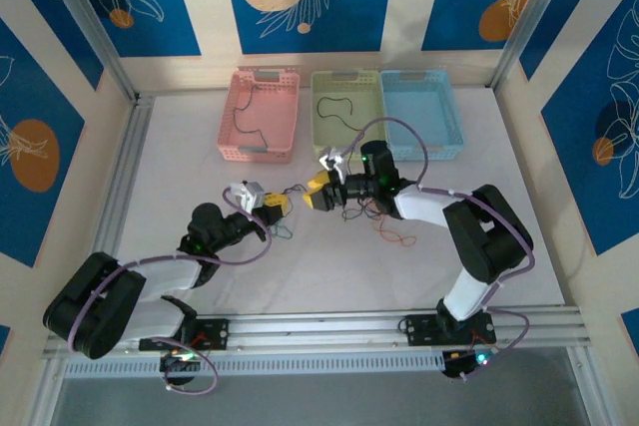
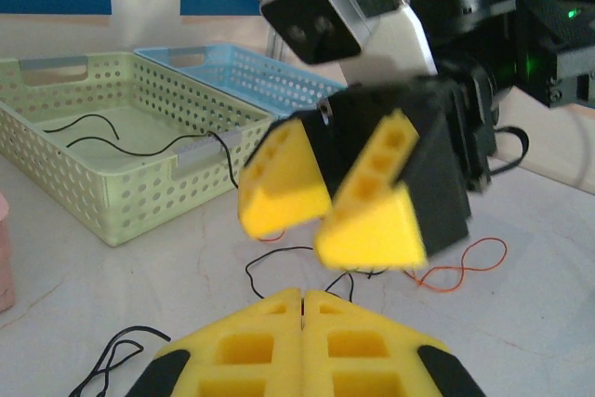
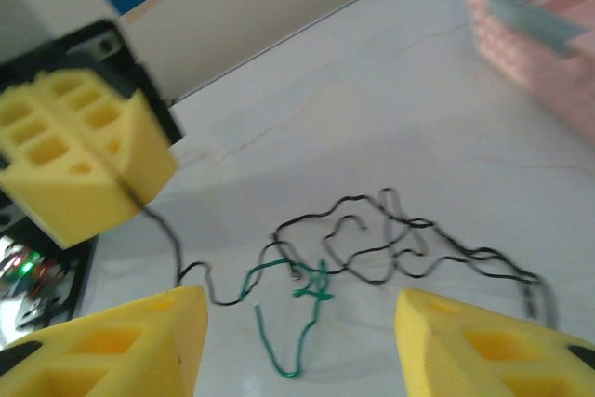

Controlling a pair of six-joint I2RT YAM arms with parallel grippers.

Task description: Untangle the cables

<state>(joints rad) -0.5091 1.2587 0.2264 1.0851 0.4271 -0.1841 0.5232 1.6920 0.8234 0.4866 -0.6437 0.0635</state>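
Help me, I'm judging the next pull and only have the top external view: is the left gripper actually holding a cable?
Observer: Yes; the right wrist view shows the left gripper shut on a black cable that runs from it down into the tangle.
Operator: And the other one?
Observer: The right gripper is open, hovering above that tangle, holding nothing.
Operator: What's knotted there?
Observer: A green cable twists through it.

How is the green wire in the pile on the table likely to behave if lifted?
Probably floppy: the green wire lies in loose squiggles on the table. Likely very light, being so thin. It may drag the black wires along, since it crosses them.
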